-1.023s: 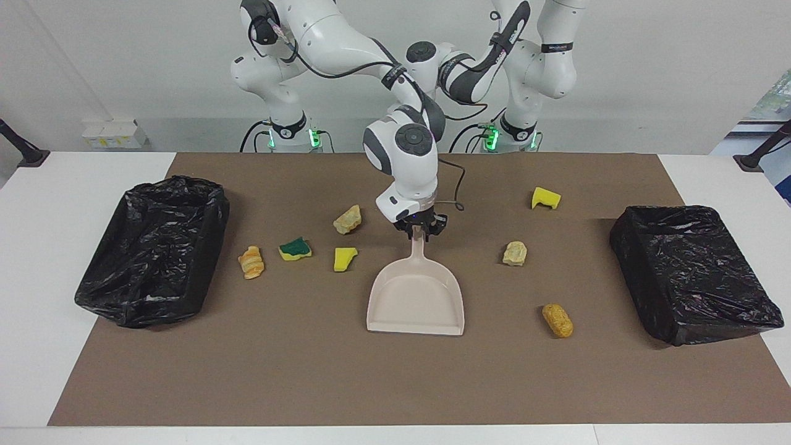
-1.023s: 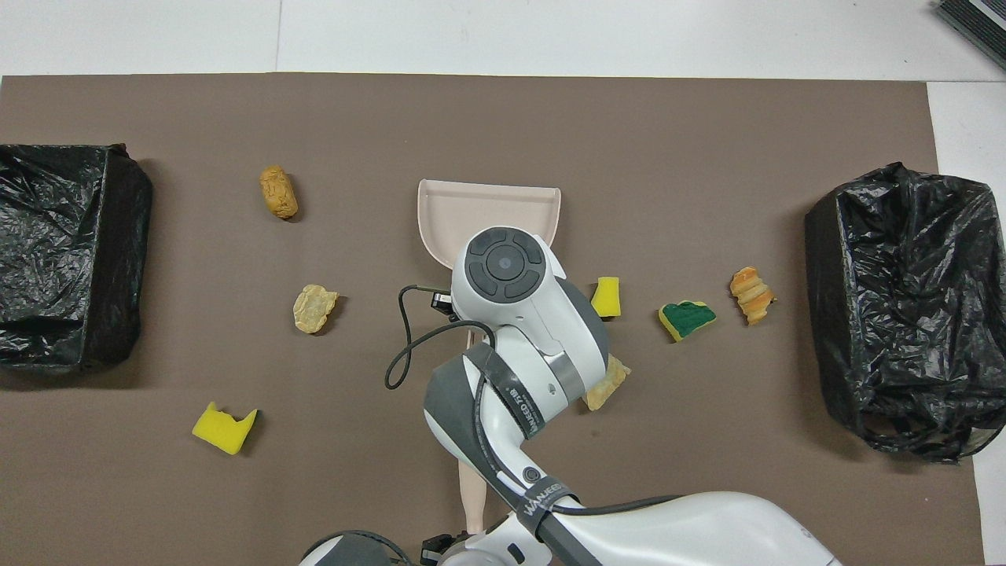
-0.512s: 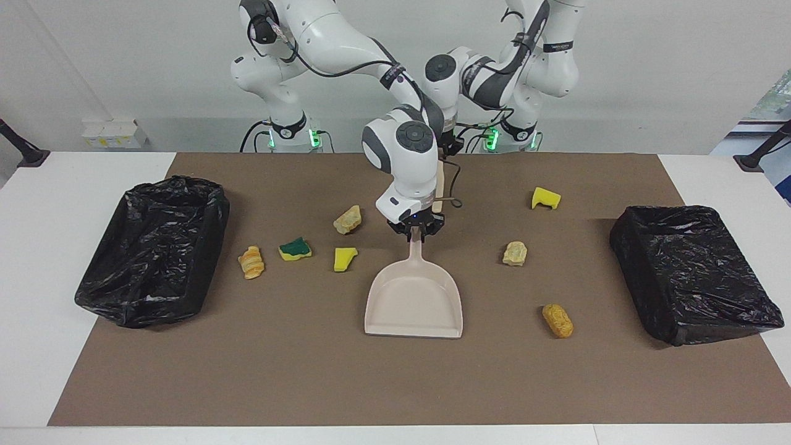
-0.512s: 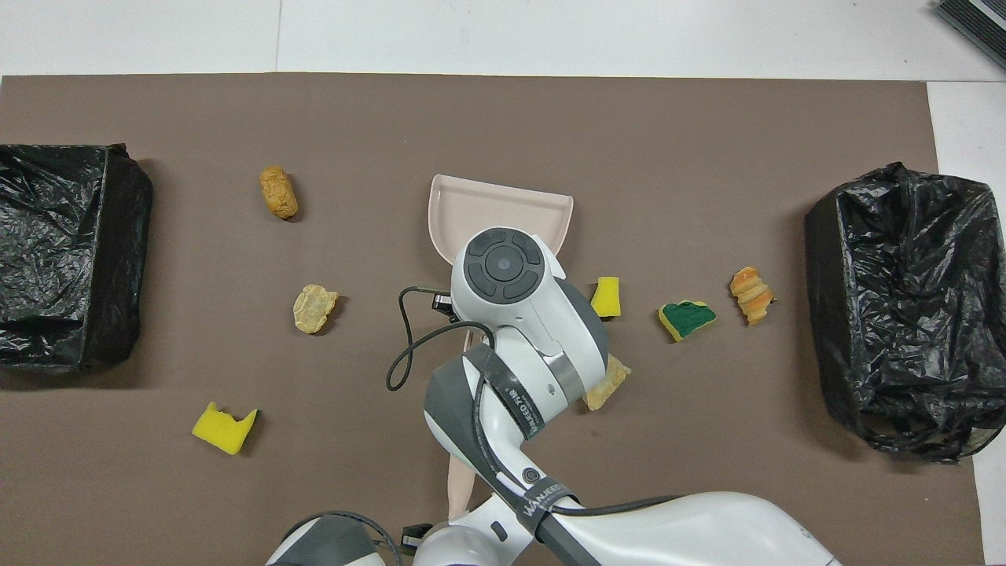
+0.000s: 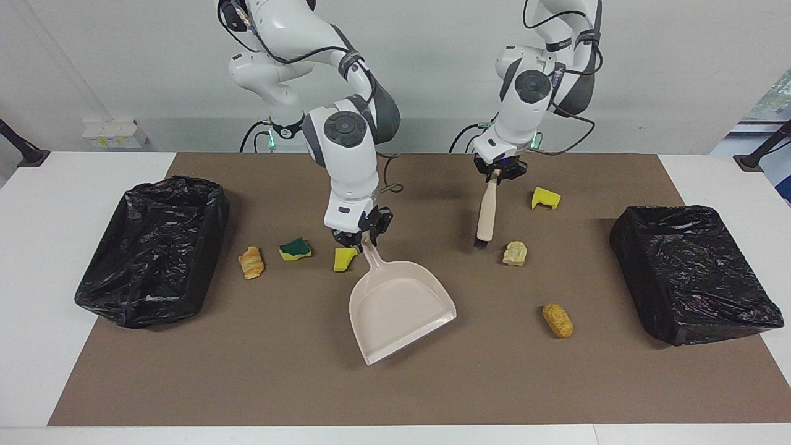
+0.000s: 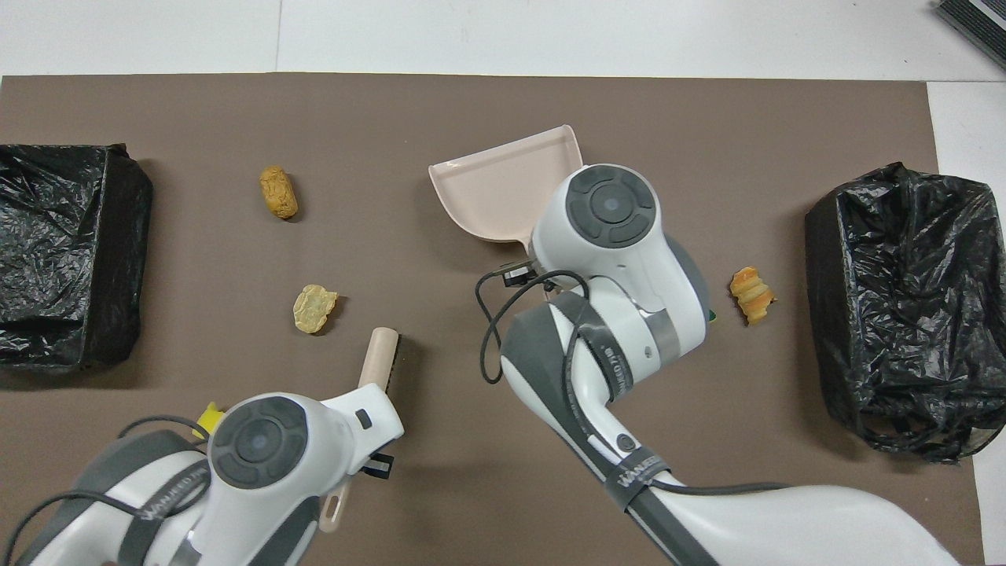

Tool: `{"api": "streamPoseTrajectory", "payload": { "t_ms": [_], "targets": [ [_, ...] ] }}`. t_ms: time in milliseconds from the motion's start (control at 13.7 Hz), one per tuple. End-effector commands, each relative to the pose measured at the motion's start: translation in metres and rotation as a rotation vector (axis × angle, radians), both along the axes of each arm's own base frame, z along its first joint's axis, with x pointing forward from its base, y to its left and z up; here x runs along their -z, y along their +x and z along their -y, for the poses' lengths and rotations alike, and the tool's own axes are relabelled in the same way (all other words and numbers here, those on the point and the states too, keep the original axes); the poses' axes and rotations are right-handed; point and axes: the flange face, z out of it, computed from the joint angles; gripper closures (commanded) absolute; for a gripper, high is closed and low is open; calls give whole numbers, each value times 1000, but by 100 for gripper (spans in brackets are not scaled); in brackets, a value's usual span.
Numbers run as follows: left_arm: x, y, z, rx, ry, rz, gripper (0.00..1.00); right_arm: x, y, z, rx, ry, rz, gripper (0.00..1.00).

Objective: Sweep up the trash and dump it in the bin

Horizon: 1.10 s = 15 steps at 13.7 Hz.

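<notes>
Right gripper (image 5: pixel 360 237), at the centre of the facing view, is closed on the handle of the beige dustpan (image 5: pixel 398 309). We see the left gripper (image 5: pixel 499 175), upper centre, clamped on the brush (image 5: pixel 486 216). Trash lumps (image 5: pixel 515 253) lie scattered across the middle of the brown mat (image 5: pixel 247 371).

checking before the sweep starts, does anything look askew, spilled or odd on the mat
Nothing is spilled or damaged. The dustpan, held by the right gripper, sits skewed, its mouth turned away from the arms. The left gripper holds the brush near a tan lump. Trash lies scattered, unswept.
</notes>
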Motion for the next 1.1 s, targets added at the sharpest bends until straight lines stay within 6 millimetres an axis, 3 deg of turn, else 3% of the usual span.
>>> {"api": "streamPoseTrajectory", "payload": {
  "t_ms": [0,219,439,658,804,1023],
  "targets": [
    [-12,67,-7,124,50,47,100,-8,-3,23,-187,-20,-38,100],
    [-6,133,-37,271,26,71,100,-7,-9,24,-347,-63,-69,100],
    [-20,185,-78,300,47,147,100,-5,-18,30,-533,-89,-102,100],
    [-20,226,-122,384,85,180,100,0,-21,30,-745,-76,-71,100],
    [-4,249,-146,380,79,228,100,10,-20,28,-851,-74,-50,100],
    [0,294,-156,361,83,268,100,12,-28,5,-917,-129,-37,100]
  ]
}}
